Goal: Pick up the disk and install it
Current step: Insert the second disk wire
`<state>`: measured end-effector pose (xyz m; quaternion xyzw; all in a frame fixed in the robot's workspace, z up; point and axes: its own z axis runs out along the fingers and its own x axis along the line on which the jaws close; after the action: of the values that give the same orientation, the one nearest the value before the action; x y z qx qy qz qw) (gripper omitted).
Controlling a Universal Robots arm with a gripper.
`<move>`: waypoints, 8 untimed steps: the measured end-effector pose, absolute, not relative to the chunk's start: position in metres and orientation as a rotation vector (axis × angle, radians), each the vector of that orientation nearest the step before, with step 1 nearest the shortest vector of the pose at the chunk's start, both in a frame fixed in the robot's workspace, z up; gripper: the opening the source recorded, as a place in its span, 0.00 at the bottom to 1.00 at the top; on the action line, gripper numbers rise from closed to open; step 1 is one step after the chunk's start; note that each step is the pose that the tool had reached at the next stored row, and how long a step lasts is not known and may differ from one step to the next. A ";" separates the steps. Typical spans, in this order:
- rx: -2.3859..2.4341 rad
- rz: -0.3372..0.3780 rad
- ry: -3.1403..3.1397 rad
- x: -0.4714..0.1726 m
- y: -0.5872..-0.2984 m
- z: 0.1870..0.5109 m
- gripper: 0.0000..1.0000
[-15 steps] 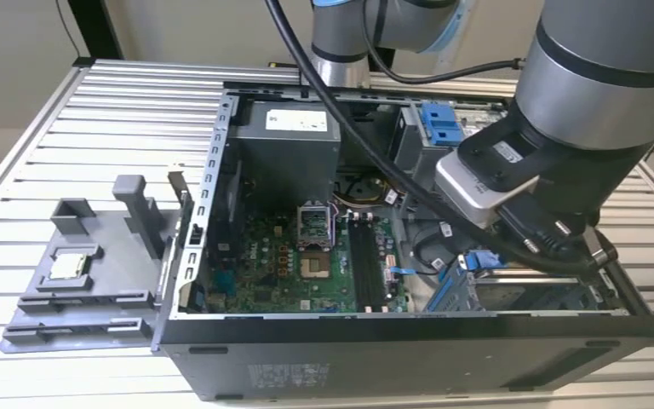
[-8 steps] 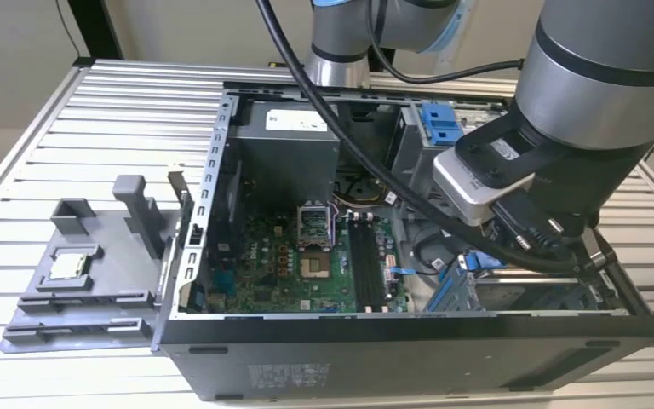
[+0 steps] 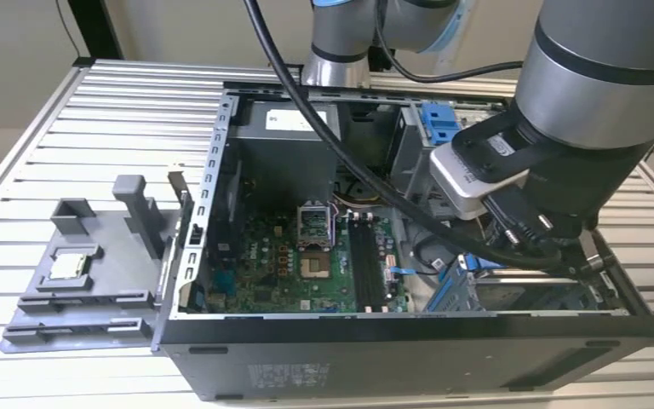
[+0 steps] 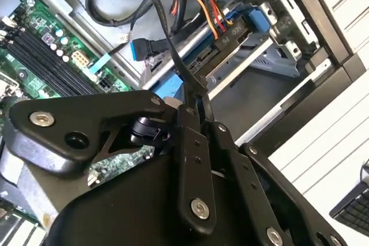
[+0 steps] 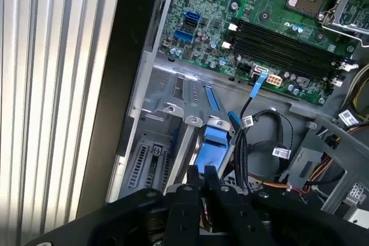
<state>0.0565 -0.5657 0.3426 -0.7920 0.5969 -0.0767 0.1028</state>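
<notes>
Computer case (image 3: 418, 341) open on counter (image 3: 100, 102). Arm low inside, over drive bay (image 5: 167, 142). Disk (image 4: 196, 50), blue-framed, sits in bay, cables at rear. End effector (image 5: 202, 172) narrow, fingers together, empty. Install step looks near done; seating needs checking.

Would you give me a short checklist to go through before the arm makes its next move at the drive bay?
1. The gripper is at the drive bay, inside the computer case: ok.
2. Jaws are shut; whether they pinch anything: cannot tell.
3. The disk stands with its blue frame edge-on in the bay, just ahead of the gripper; fully seated: cannot tell.
4. The black cables clear of the gripper: not ok, they run right beside it.
5. The square chip rests on the grey fixture, away from the arm: ok.
</notes>
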 end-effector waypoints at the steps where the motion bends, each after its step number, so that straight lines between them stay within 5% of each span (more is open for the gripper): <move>1: -2.328 -0.222 1.767 0.056 -0.566 0.342 0.00; 8: -2.254 -0.208 1.837 0.057 -0.566 0.342 0.00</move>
<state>0.0567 -0.5657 0.3423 -0.7683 0.6260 -0.0708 0.1131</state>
